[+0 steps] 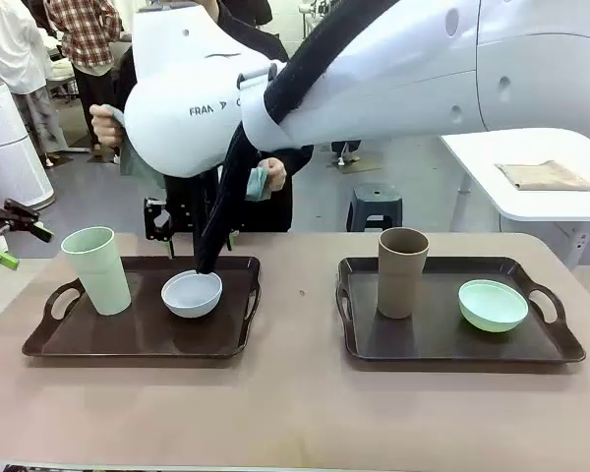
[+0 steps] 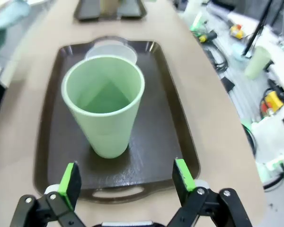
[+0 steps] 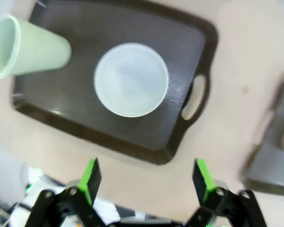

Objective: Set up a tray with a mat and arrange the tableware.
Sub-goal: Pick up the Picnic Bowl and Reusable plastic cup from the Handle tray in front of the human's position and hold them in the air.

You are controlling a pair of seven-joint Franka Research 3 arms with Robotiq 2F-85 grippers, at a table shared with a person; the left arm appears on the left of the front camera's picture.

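Hovering over white bowl (image 1: 192, 293), right arm (image 1: 393, 69) outstretched, jaws wide.

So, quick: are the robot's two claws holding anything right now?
Left gripper: open, empty, facing the green tumbler.
Right gripper: open, empty, high over the white bowl.

In the front view the right arm (image 1: 393, 69) hides most of the person (image 1: 280, 206) across the counter. From the left wrist, the pale green tumbler (image 2: 104, 106) covers the white bowl's (image 2: 112, 49) near side, and the other tray (image 2: 87, 10) is cut off by the top edge. From the right wrist, that tray is a blur cut off at the right edge.
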